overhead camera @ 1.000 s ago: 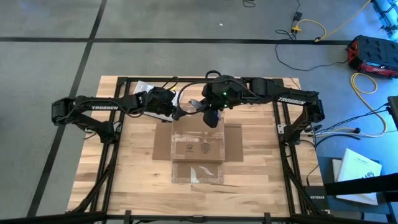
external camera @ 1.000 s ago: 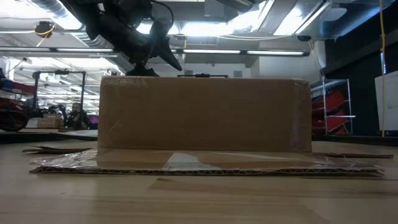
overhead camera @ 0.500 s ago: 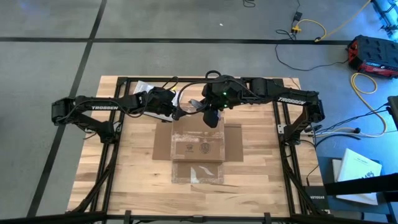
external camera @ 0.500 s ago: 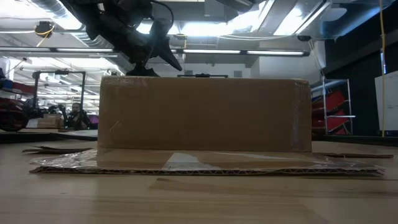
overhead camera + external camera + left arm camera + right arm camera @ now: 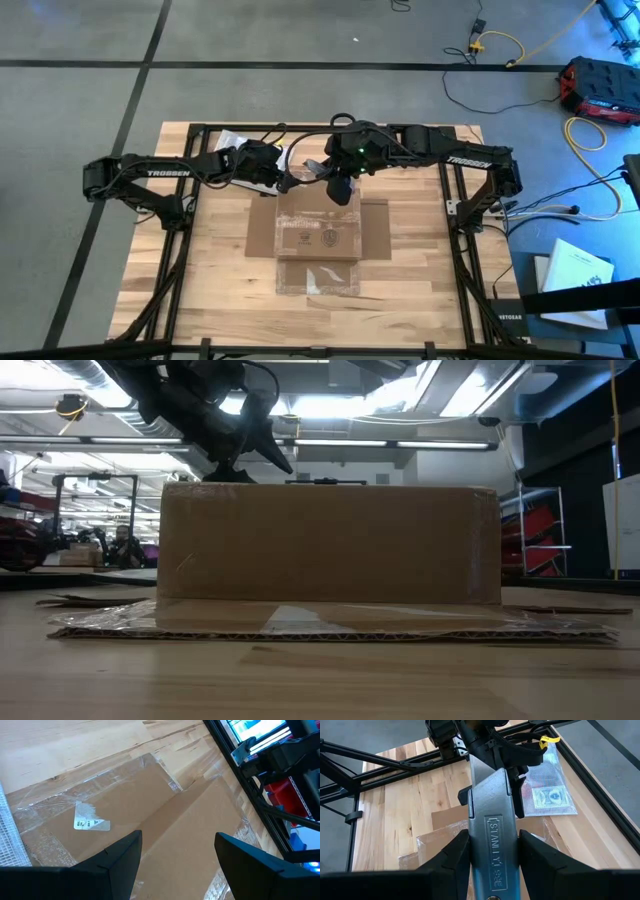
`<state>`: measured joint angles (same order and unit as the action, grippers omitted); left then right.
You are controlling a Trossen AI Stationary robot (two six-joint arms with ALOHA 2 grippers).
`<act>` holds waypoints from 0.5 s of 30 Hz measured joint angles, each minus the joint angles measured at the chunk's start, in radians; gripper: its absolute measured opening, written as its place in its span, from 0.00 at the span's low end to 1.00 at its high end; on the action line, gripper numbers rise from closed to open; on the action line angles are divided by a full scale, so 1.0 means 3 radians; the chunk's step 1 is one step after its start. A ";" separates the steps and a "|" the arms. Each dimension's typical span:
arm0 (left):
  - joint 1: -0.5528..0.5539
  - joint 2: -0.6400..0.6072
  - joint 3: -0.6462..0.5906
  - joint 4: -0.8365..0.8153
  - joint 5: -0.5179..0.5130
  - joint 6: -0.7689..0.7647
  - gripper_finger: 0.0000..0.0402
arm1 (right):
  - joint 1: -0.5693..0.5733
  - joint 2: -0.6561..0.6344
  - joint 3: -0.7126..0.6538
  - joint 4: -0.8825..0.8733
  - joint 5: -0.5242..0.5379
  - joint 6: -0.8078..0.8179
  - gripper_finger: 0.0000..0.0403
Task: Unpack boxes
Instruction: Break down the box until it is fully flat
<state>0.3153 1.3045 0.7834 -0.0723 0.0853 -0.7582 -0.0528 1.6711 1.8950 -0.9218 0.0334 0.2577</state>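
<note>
Shallow brown cardboard box (image 5: 318,232) sits mid-bench (image 5: 200,290), taped flaps splayed. Right fingers (image 5: 492,855) grasp a grey Stanley knife (image 5: 494,820), probably for tape; left fingers (image 5: 120,855) hover released, likely steadying.

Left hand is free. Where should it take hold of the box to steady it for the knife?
Probably the far left corner of the box, from above: the left hand hovers open there, its walls stand upright, while the flaps lie flat on the table. The right hand holds the knife.
</note>
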 joint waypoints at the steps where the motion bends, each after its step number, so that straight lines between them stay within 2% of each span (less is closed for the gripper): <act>1: 0.0000 0.0000 0.0000 0.0000 0.0001 -0.0001 0.60 | 0.0000 0.0000 0.0000 0.0000 0.0000 0.0000 0.29; 15: 0.0000 0.0000 0.0000 0.0000 0.0000 0.0000 0.60 | 0.0000 0.0000 0.0000 0.0016 -0.0005 0.0024 0.29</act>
<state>0.3153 1.3045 0.7834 -0.0723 0.0853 -0.7582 -0.0528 1.6711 1.8950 -0.9169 0.0319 0.2649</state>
